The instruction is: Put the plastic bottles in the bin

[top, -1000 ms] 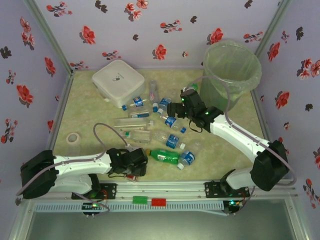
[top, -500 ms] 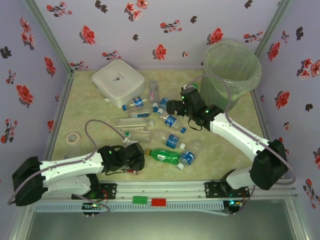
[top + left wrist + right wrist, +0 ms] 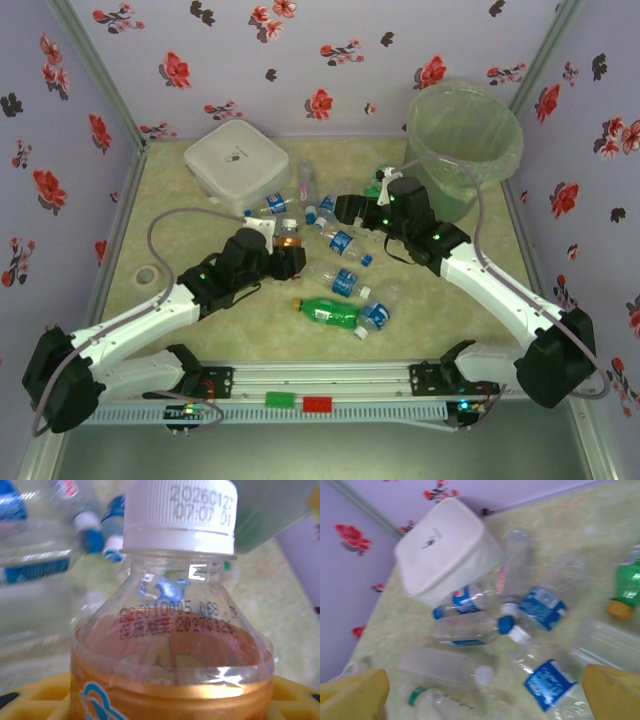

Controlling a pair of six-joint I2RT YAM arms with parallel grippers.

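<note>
My left gripper (image 3: 284,252) hangs over the middle of the table, shut on a red-orange bottle (image 3: 289,238). In the left wrist view that bottle (image 3: 175,630) stands upright with a white cap, its orange label between the yellow jaws of my left gripper (image 3: 167,702). My right gripper (image 3: 348,212) is open above a pile of clear bottles with blue labels (image 3: 343,243). In its wrist view the right gripper (image 3: 485,695) has nothing between its yellow fingertips (image 3: 355,695), and blue-labelled bottles (image 3: 542,607) lie below. The grey-green bin (image 3: 463,140) stands at the back right.
A white square box (image 3: 238,163) sits at the back left, seen also in the right wrist view (image 3: 445,550). A green bottle (image 3: 330,313) lies near the front. Another green bottle (image 3: 630,580) has a yellow cap. A tape roll (image 3: 147,274) lies at the left.
My left arm has swung from the table's front edge up toward the middle, carrying the red-orange bottle. My right arm has shifted slightly toward the bin, its gripper still over the pile.
</note>
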